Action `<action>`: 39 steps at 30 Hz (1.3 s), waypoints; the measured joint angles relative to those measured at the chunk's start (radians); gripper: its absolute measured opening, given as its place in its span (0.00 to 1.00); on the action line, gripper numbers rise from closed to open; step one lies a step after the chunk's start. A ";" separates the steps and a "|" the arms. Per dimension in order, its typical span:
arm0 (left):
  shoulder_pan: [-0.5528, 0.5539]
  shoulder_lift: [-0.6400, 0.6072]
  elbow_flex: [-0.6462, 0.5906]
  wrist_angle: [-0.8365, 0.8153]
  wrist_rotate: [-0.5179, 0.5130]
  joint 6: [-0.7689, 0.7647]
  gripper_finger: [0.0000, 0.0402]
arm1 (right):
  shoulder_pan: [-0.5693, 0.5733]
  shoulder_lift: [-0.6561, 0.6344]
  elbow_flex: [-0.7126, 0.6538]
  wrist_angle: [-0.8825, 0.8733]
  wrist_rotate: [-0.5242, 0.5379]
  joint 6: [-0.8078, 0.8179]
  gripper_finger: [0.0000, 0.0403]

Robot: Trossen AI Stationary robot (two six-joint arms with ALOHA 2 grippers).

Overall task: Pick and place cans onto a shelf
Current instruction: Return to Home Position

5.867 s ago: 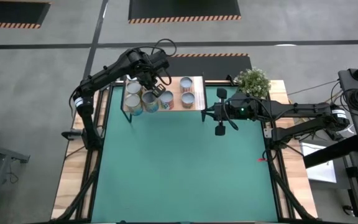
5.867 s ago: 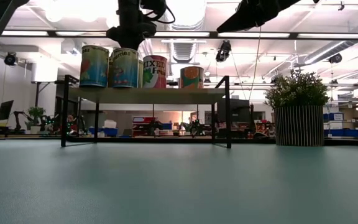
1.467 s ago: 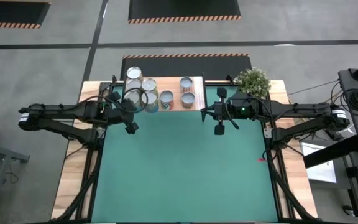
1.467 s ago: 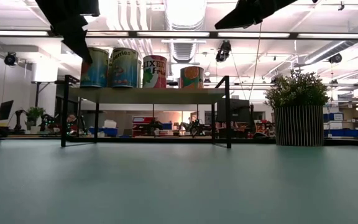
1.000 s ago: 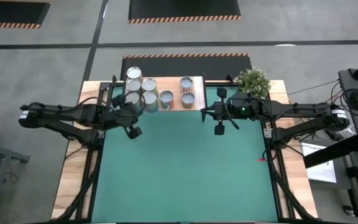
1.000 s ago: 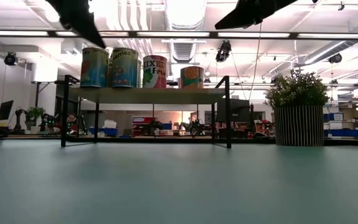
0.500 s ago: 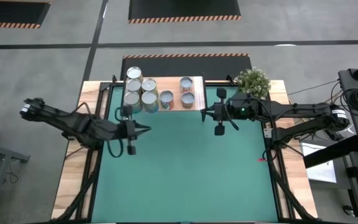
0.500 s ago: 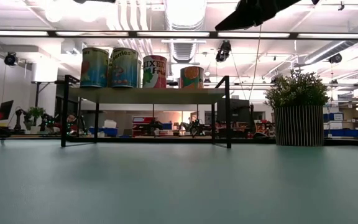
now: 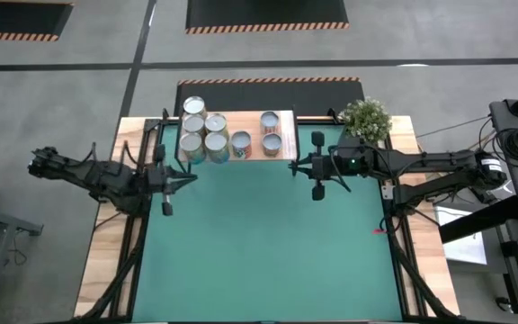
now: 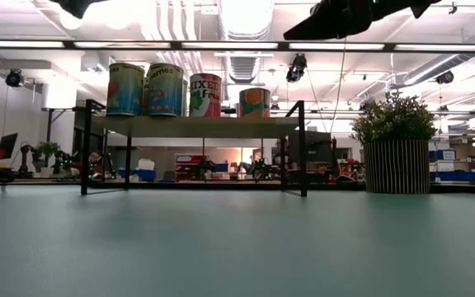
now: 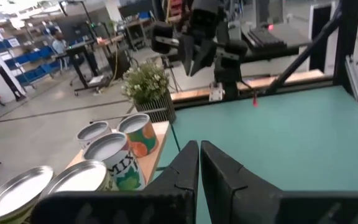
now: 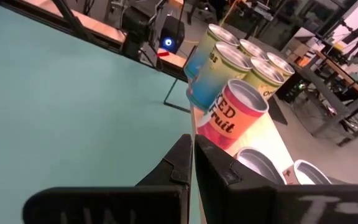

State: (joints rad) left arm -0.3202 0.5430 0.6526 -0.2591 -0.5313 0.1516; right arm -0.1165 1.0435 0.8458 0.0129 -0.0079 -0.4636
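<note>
Several cans stand upright on their bottoms on the light wooden shelf at the table's far edge. In the low view the cans stand in a row on the shelf board. My left gripper is shut and empty, above the mat near the shelf's left end, pointing right; in its wrist view the tips are closed. My right gripper is shut and empty, just off the shelf's right end, pointing left; its tips are closed beside the cans.
A small potted green plant stands at the far right, beside the right arm. The green mat stretches from the shelf to the near edge. The shelf stands on thin black legs.
My left gripper has drawn away from the cans at the shelf's left end, first toward the table's near edge, then back toward the left edge. The cans stand as before on the shelf.
</note>
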 joint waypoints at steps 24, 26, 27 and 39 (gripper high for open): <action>0.000 -0.302 -0.160 0.042 0.000 0.005 0.00 | 0.000 -0.299 -0.252 0.030 -0.027 0.061 0.02; 0.000 -0.313 -0.169 0.042 0.000 0.005 0.00 | 0.000 -0.335 -0.278 0.031 -0.027 0.072 0.02; 0.000 -0.319 -0.174 0.042 0.000 0.005 0.00 | 0.000 -0.354 -0.291 0.030 -0.027 0.078 0.02; 0.000 -0.367 -0.193 0.041 0.000 0.005 0.00 | 0.000 -0.555 -0.425 0.030 -0.026 0.131 0.02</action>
State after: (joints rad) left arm -0.3202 0.1761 0.4593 -0.2176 -0.5314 0.1566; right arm -0.1165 0.4882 0.4210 0.0427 -0.0341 -0.3325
